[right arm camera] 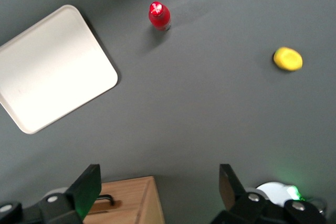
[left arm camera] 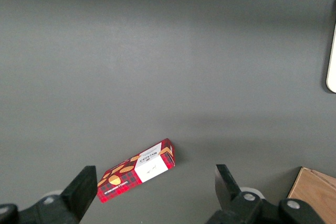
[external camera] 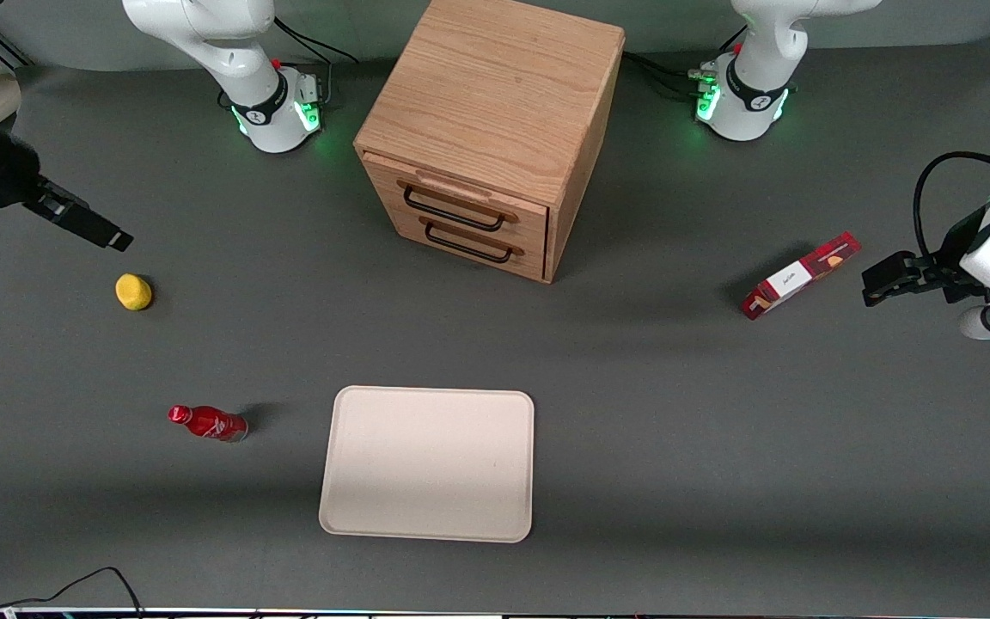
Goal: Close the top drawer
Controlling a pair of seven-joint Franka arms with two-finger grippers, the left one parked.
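The oak cabinet (external camera: 495,94) stands at the middle back of the table. Its top drawer (external camera: 461,199) carries a black wire handle (external camera: 452,211) and a raised wooden strip above it. The drawer front sits close to the cabinet face and looks only slightly proud of the lower drawer front (external camera: 471,243). My gripper (external camera: 117,240) hangs open above the table toward the working arm's end, well apart from the cabinet and holding nothing. The right wrist view shows the gripper (right arm camera: 159,182) with its fingers wide apart and a cabinet corner (right arm camera: 131,200) at the bottom edge.
A yellow lemon (external camera: 133,291) (right arm camera: 287,59) lies just nearer the front camera than my gripper. A red bottle (external camera: 207,423) (right arm camera: 159,15) stands beside a beige tray (external camera: 428,464) (right arm camera: 52,66). A red cookie box (external camera: 800,275) (left arm camera: 137,170) lies toward the parked arm's end.
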